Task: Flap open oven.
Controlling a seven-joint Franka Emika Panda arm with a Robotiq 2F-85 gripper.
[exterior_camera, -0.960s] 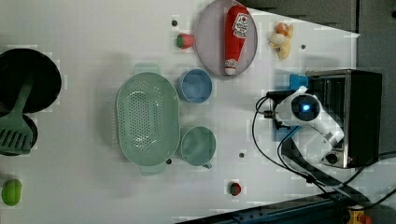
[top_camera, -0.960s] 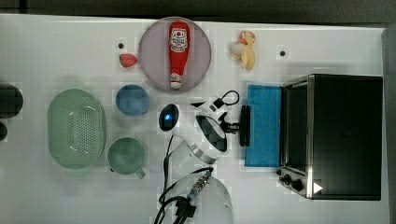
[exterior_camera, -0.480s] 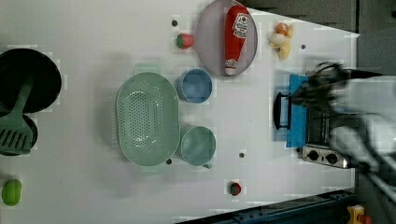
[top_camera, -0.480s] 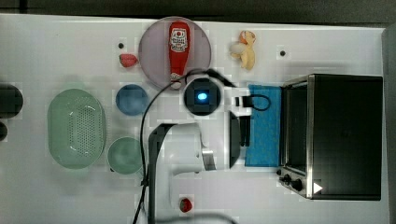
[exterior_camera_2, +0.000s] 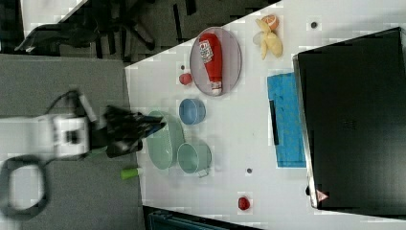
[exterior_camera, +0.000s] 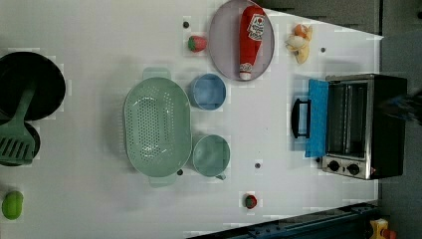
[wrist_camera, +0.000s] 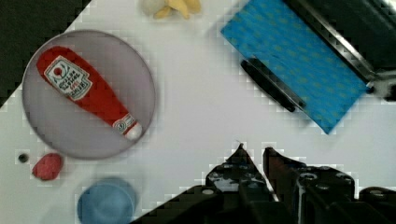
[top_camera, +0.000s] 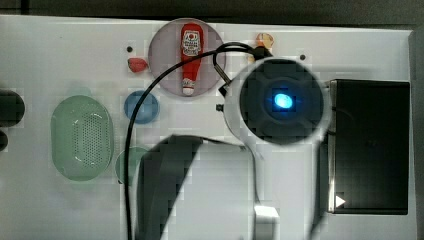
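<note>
The fingers (wrist_camera: 252, 156) stood nearly closed with a narrow gap, gripping nothing, above bare counter (wrist_camera: 196, 93). Beyond them, the oven (exterior_camera: 363, 127) stood at the counter's edge, its blue door (exterior_camera: 317, 118) lying flat, handle (exterior_camera: 297, 118) outermost, so the flap appeared complete.

White table (exterior_camera: 99, 30) with oven (exterior_camera: 358, 127), colander (exterior_camera: 157, 127).
</note>
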